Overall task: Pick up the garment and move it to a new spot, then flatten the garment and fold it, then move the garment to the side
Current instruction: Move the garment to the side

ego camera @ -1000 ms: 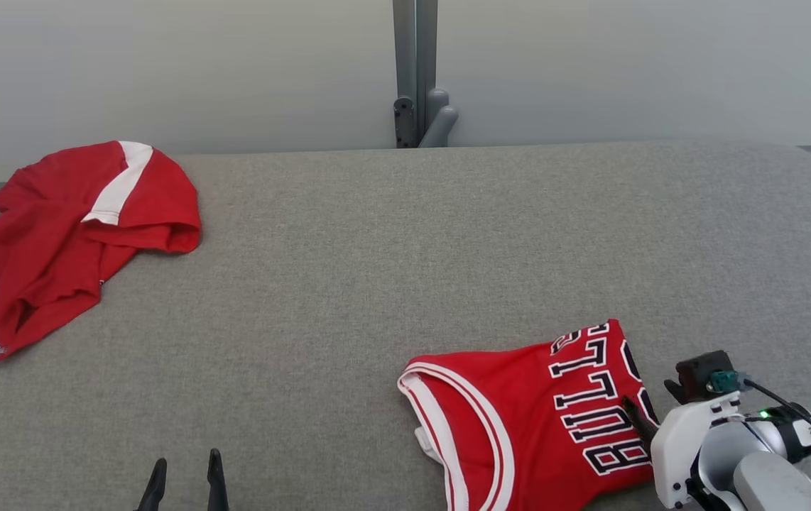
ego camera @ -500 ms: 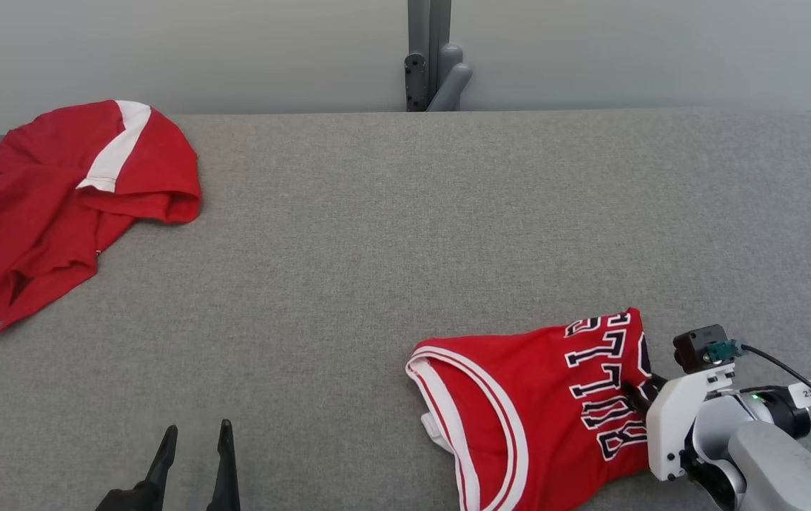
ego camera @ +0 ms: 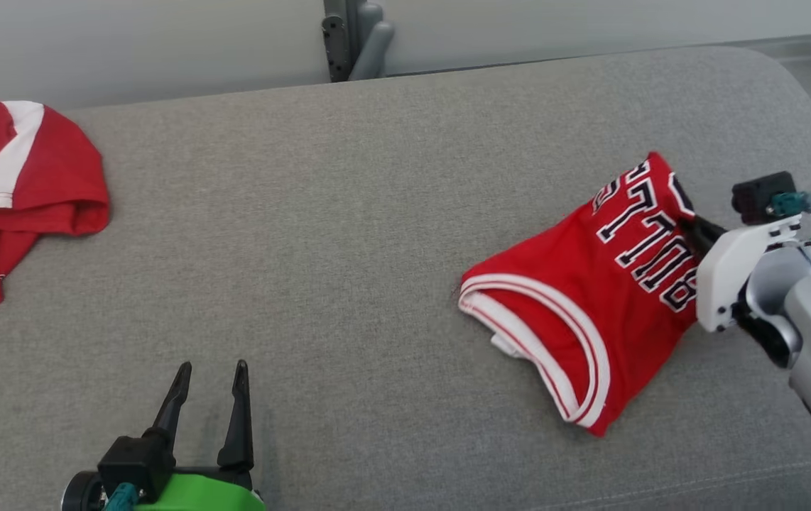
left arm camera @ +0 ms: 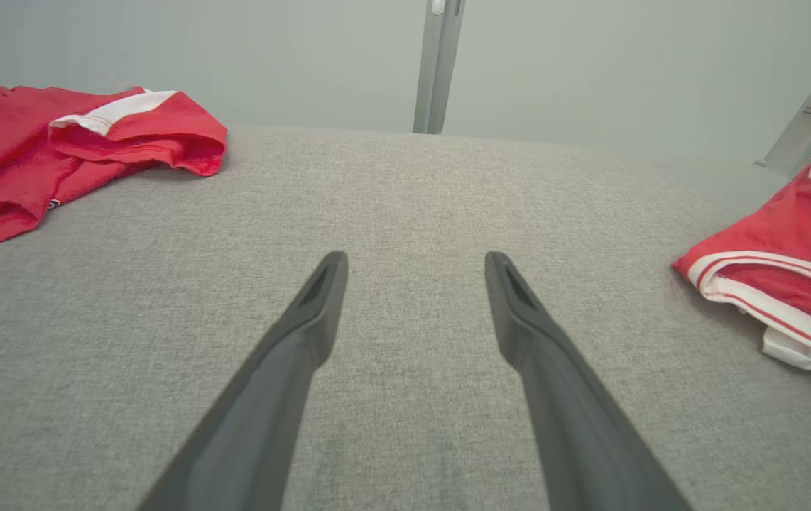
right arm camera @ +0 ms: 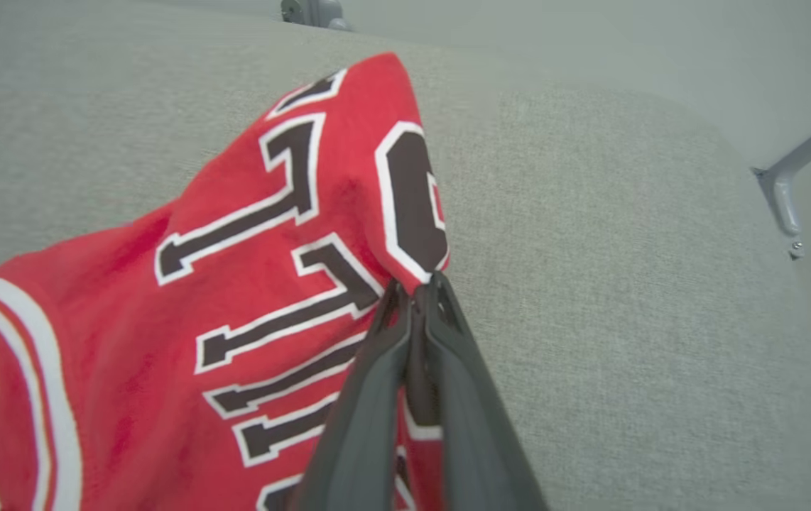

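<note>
Grey padded bench [ego camera: 349, 213] spans the frame. Red-and-white shirt [ego camera: 15, 184]: upper left, crumpled. Red jersey [ego camera: 590, 305]: centre right, with its lettered edge raised. Right fingers [right arm camera: 370, 411]: pressed together, pinching that edge. Left fingers [left arm camera: 292, 355]: lower left, spread apart, holding nothing.

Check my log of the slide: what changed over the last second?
The right gripper, open before and now shut on the lettered jersey, dragged it farther right and away across the table; the head camera shifted too. The left gripper stayed open, and the other red garment lay where it was.
</note>
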You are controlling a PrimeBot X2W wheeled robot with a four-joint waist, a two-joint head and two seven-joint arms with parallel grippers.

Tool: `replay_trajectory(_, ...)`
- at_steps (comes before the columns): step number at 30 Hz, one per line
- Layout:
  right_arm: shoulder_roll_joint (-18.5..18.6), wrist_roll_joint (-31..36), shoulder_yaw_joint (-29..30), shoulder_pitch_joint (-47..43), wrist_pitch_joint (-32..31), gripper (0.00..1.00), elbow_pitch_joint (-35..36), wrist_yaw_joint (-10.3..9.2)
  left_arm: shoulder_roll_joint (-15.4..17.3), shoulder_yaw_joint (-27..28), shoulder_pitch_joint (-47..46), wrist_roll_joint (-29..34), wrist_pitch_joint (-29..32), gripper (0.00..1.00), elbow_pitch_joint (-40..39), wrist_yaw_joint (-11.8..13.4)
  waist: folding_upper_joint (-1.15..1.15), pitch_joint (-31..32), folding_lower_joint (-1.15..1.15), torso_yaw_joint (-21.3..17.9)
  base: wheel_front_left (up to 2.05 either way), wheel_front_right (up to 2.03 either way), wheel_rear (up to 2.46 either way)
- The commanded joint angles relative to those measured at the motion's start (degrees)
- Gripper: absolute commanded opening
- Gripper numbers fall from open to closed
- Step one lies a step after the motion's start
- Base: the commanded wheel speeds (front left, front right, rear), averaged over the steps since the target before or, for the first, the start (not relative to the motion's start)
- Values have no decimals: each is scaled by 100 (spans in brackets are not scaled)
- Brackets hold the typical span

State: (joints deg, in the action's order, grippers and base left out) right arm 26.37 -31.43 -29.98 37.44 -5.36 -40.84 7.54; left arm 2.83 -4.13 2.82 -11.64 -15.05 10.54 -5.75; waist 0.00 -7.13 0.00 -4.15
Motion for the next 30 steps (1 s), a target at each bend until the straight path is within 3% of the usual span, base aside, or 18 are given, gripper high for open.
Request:
replay_trajectory(1, 139, 56, 101, 229, 43, 0, -179, -12, 14, -31, -156, 36, -17, 100, -13, -32, 0, -381, 0, -366, 0, 0, 0)
replay_trajectory(9, 631, 374, 1038, 918, 568, 0, -1264, -11, 50, -253, -531, 195, -17, 100, -47, -132, 0, -915, 0, -360, 0, 0, 0)
replay_trajectory(21, 784, 1392, 2415, 1676, 1545, 0, -2886, -11, 112, -529, -699, 173, -17, 100, -40, -173, 0, -1259, 0, 19, 0, 0, 0)
replay_trajectory(23, 749, 1619, 2561, 1731, 1678, 100, -3051, -11, 105, -482, -662, 167, -17, 100, -33, -171, 0, -1244, 0, 88, 0, 0, 0)
replay_trajectory(30, 746, 2302, 2953, 1753, 1998, 100, -3126, -11, 83, -315, -475, 145, -17, 100, -7, -174, 0, -1021, 0, 178, 0, 0, 0)
